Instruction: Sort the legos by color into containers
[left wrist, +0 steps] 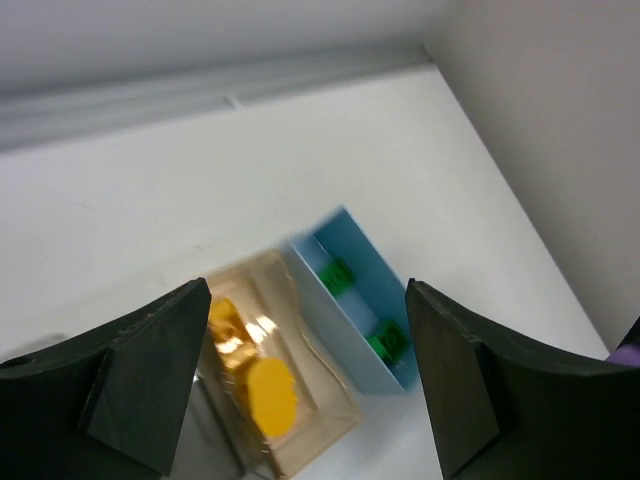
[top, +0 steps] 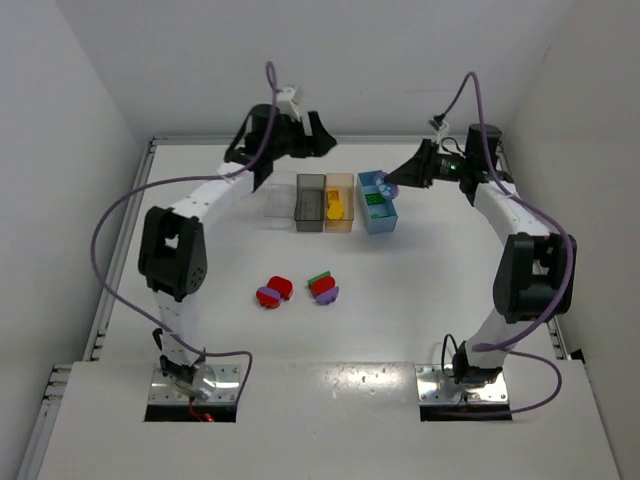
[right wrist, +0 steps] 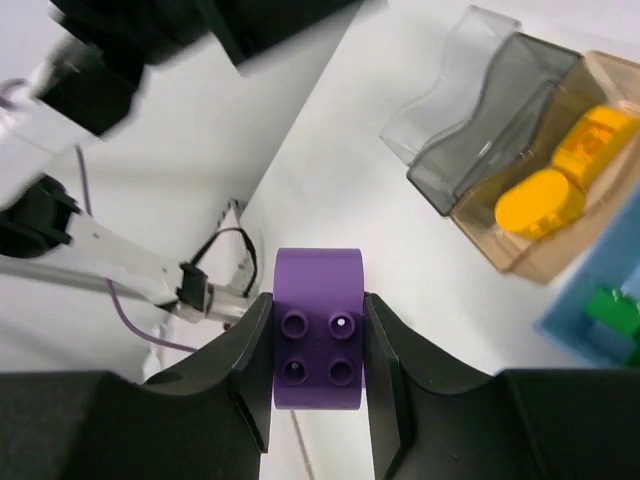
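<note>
White matte table (top: 400,320), walled on three sides. Four thin-walled, open-topped rectangular plastic bins stand side by side, touching, in a row near the middle of the table's far edge: from left to right, a clear bin (top: 279,203), a smoky grey bin (top: 310,205), a tan bin (top: 348,222) and a light blue bin (top: 380,226). The tan bin holds glossy yellow bricks (right wrist: 540,205), one with a rounded end; the blue bin holds small green bricks (left wrist: 336,277). The right gripper (right wrist: 318,340) hangs above the far end of the blue bin, its black fingers closed on the flat sides of a purple brick (right wrist: 318,300) with a curved top and four hollow studs facing the camera. The left gripper (left wrist: 305,380) hangs near the middle of the row, its wedge-shaped fingers spread wide and holding nothing. Two clusters of loose bricks lie near the table's centre, well apart from the bins: red with purple (top: 272,293), and red with green and purple (top: 323,288). Bare tabletop surrounds both clusters on every side.
</note>
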You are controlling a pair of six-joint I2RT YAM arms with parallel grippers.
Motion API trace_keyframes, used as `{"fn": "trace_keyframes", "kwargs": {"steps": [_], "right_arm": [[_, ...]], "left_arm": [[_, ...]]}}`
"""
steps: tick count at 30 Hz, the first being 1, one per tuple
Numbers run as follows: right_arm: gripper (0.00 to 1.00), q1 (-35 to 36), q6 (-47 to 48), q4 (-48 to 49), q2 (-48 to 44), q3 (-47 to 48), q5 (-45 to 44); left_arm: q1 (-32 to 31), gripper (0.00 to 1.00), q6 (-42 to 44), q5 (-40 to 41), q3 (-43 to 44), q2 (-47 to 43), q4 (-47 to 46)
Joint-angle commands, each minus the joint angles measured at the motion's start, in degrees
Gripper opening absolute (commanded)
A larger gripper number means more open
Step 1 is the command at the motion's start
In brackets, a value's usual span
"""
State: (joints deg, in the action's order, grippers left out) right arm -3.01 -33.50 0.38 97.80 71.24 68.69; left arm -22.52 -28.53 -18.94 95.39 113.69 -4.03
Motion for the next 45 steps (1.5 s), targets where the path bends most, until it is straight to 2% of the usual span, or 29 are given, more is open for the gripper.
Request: {"fn": "trace_keyframes", "kwargs": {"steps": [1,2,4,6,7,10,13,16,22,24,25,28,30,33,34,37,41,45], "right_arm": [[0.0,6.2,8.7,-4.3,3.6,6.2,-1.5],[0.0,9.3,11.0,-6.5,4.8,8.8,-3.2],[0.0,12.0,15.5,-10.7,7.2,11.4,-5.0],[0.0,14.3,17.9,-12.7,11.2,14.9,-9.2],[0.0,16.3,19.0,-14.6,12.5,16.1,-11.0],[0.0,19.4,21.6,-16.5,17.4,21.1,-18.2],[0.0,22.1,22.9,-18.0,20.8,27.8,-27.2],[0.0,23.5,23.5,-18.6,26.0,31.7,-32.1],[0.01,26.2,24.6,-18.6,30.1,35.5,-36.2],[0.06,26.8,25.4,-18.6,31.0,36.0,-36.8],[0.15,27.4,25.4,-18.6,31.7,36.0,-36.8],[0.23,28.1,25.9,-18.6,32.3,36.5,-37.3],[0.25,28.7,25.9,-18.6,32.8,36.5,-37.3],[0.5,29.4,25.9,-18.6,32.8,37.0,-39.0],[0.62,29.4,25.9,-18.6,32.8,37.0,-39.7],[0.81,29.9,25.9,-19.2,31.1,37.0,-42.4],[0.83,29.9,26.5,-19.8,25.8,33.5,-44.2],[0.83,27.6,27.8,-20.5,17.5,29.0,-46.3]], "left_arm": [[4.0,0.88,2.3,6.5,2.8,-8.6,6.2],[4.8,0.92,3.2,9.2,2.8,-9.1,8.7],[6.9,0.92,4.9,11.6,3.4,-9.8,15.8],[10.6,0.96,5.4,11.7,2.1,-11.6,18.2],[12.3,1.0,5.4,10.3,0.5,-12.8,18.2],[18.8,1.0,3.7,2.1,-5.3,-16.9,18.2],[23.3,1.0,6.5,-4.3,-9.6,-20.0,18.2],[24.5,1.0,10.1,-7.8,-11.5,-20.5,21.5],[24.5,1.0,20.2,-15.5,-15.1,-21.1,27.5],[24.5,1.0,23.2,-16.0,-15.7,-21.1,30.3],[24.5,0.99,24.0,-16.0,-16.4,-21.1,31.4],[24.5,0.97,26.1,-14.3,-18.5,-22.4,33.3],[24.5,0.97,27.7,-13.8,-20.3,-23.9,33.3],[24.5,0.97,31.9,-13.1,-22.6,-26.5,35.4],[24.5,0.97,35.0,-13.1,-23.4,-26.5,37.5],[23.9,0.97,42.2,-16.5,-24.6,-28.7,42.5],[21.0,0.97,50.6,-17.0,-25.2,-30.2,49.4],[14.6,0.94,54.7,-10.7,-27.2,-32.7,51.8]]}}
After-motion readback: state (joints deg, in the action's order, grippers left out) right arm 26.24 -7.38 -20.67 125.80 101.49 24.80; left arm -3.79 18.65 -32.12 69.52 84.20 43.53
